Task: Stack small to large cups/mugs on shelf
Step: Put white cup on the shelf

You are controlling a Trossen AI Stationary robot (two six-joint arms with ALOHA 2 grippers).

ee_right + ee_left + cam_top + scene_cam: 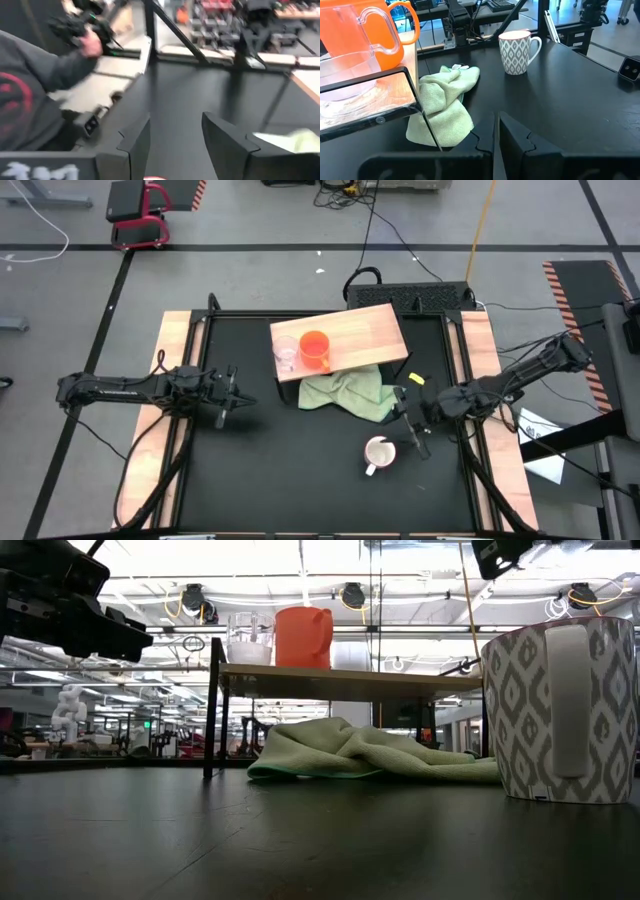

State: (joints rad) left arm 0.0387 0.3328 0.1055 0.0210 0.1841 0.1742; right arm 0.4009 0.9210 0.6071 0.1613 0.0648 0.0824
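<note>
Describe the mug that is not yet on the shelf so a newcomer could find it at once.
Start at the wooden shelf, then the green cloth in front of it. Beyond the cloth, alone on the black table, stands the white mug, with a grey diamond pattern, unlike the orange mug.

Robotics lab, cabled floor [400,230], equipment racks [220,15]

Left claw [226,402] shut, arm reaching in from the left side. Right claw [410,432] parted, empty, arm angled in from the right.
</note>
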